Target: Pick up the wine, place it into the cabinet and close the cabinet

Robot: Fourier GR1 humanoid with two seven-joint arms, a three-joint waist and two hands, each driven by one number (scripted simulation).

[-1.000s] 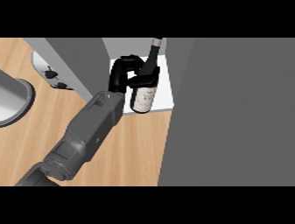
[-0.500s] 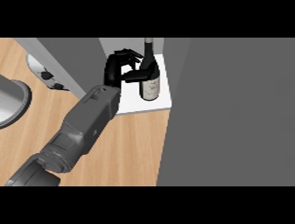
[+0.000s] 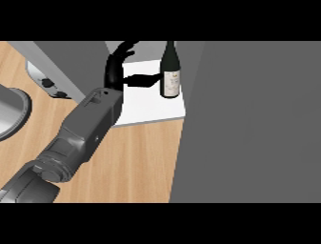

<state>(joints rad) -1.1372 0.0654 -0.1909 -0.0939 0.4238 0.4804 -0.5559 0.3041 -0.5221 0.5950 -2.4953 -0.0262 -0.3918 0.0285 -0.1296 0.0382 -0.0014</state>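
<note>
A dark wine bottle with a pale label stands upright on the white floor of the cabinet. My left hand is just left of it, open, with its fingers spread upward. Its thumb reaches toward the bottle's label, and I cannot tell whether the tip touches it. My left forearm runs in from the lower left corner. The right hand does not show.
A large grey cabinet door stands open and fills the right side. Another grey panel flanks the cabinet on the left, with a whitish object with small dark knobs beyond it. A round grey vessel sits on the wooden counter at the far left.
The hand carried the bottle deeper into the cabinet, set it on the white floor, then uncurled its fingers and drew slightly left of it.
</note>
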